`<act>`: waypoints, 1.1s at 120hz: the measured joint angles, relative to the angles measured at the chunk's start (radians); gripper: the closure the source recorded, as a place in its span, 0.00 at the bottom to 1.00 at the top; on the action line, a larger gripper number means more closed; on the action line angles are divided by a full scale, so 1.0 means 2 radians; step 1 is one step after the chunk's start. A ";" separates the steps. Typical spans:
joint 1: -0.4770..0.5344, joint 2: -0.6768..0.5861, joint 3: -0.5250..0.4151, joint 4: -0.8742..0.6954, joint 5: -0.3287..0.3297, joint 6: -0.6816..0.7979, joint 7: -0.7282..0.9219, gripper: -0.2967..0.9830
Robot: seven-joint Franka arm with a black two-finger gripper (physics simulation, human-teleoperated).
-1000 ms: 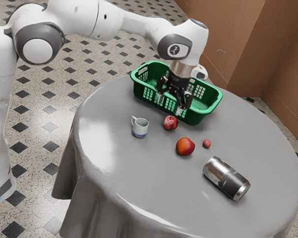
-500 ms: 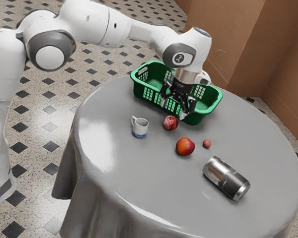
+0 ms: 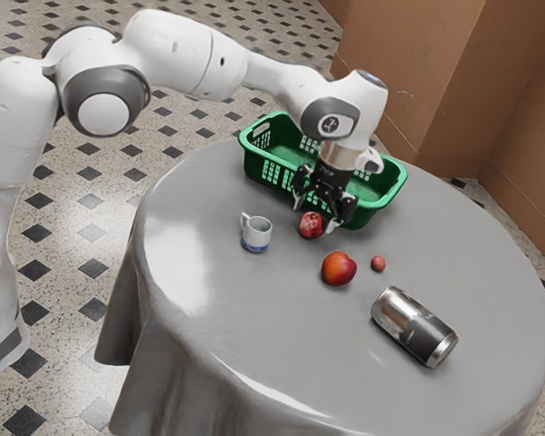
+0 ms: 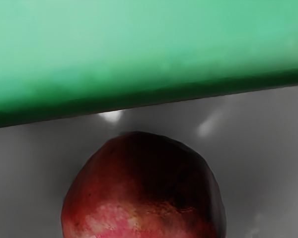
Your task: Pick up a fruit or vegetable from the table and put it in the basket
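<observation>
The arm (image 3: 177,54) reaches from the exterior view's left, its gripper (image 3: 315,218) pointing down with fingers (image 3: 348,210) spread apart.

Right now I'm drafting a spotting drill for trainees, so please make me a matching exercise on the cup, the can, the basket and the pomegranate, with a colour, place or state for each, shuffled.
Things
1. Cup
2. Can
3. Basket
4. Pomegranate

Descriptions
A. Lying on its side
B. Green, with small openings in its walls
C. On the table, just outside the basket, at the open tool
D. Upright, white with blue around the bottom

Right pairs: 1-D, 2-A, 3-B, 4-C
</observation>
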 joint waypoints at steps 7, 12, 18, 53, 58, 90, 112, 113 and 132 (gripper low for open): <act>0.001 0.002 0.000 -0.001 -0.001 0.001 0.000 0.23; 0.001 0.002 0.001 -0.001 -0.001 0.001 0.000 0.23; 0.001 0.004 0.001 -0.002 -0.002 0.002 0.000 0.23; 0.005 0.016 0.001 -0.002 -0.004 0.003 0.000 0.23; 0.006 0.017 0.001 -0.002 -0.005 0.003 0.000 0.24; 0.005 0.017 0.001 -0.002 -0.008 0.003 -0.001 0.47; 0.000 -0.003 0.000 -0.012 -0.007 0.001 -0.002 0.48; -0.001 -0.004 -0.001 -0.012 -0.007 0.001 -0.002 0.48; -0.010 -0.057 -0.002 -0.030 -0.003 -0.005 -0.003 0.53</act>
